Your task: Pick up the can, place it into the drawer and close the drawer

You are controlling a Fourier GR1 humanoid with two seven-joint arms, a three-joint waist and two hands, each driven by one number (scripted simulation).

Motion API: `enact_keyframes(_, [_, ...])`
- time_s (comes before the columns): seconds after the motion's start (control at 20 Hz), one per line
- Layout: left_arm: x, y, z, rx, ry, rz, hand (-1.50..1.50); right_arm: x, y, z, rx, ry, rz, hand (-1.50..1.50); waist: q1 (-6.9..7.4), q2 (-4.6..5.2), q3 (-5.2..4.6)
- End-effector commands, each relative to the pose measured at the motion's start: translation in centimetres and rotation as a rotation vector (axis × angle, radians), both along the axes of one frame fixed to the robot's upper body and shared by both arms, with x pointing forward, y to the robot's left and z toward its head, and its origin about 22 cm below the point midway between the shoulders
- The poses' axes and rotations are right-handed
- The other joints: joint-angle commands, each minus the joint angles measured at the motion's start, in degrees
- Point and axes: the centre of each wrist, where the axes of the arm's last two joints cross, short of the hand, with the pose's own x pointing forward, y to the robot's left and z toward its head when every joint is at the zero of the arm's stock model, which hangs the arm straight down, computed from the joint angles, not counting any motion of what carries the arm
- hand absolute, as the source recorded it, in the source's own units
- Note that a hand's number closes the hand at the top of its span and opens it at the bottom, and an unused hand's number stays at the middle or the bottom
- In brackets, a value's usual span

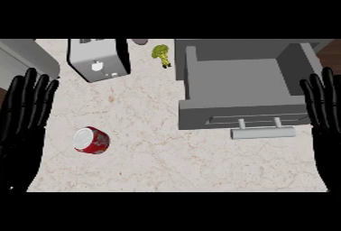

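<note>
Open left hand [23,122] at left edge, red can [91,140] apart from it, drawer [240,85] open, right hand [324,117] open.

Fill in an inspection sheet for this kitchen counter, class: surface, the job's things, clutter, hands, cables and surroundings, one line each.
Surface: pale marbled counter.
Job's things: red can lies apart from both hands at the counter's left, its pale end facing left; grey drawer stands open, nothing seen inside it, bar handle toward the robot.
Clutter: grey boxy appliance at the back; small yellow-green object beside it.
Hands: left hand and right hand rest open at the view's edges, fingers up, holding nothing.
Cables: nothing seen.
Surroundings: grey block at the top left corner.
</note>
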Motion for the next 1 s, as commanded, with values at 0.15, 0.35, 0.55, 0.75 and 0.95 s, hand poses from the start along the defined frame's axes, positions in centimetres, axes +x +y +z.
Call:
enact_keyframes(0.15, [0.1, 3.0, -0.1, -0.025, 0.018, -0.338, -1.50, 0.0, 0.7, -1.4, 0.029, 0.036, 0.001, -1.50, 2.78, -3.70, 0.32])
enact_keyframes(0.35, [-0.6, 5.8, -3.5, 0.107, 0.365, -0.301, -1.50, -0.6, -2.0, -3.4, 0.108, 0.291, -0.208, -1.50, 2.07, -3.35, 0.36])
enact_keyframes(0.55, [-1.0, 10.5, -1.2, 0.116, 0.383, -0.309, -1.50, -3.5, -3.6, -1.3, 0.094, 0.298, -0.235, -1.50, 2.05, -3.98, 0.39])
enact_keyframes(0.75, [-2.0, 11.9, -2.0, 0.094, 0.402, -0.349, -1.50, -3.7, -2.7, -2.5, 0.102, 0.312, -0.246, -1.50, 2.45, -3.84, 0.41])
enact_keyframes(0.95, [-5.7, 12.1, -0.5, 0.115, 0.391, -0.346, -1.50, -5.5, -7.4, -3.5, 0.102, 0.329, -0.246, -1.50, 2.86, -3.97, 0.46])
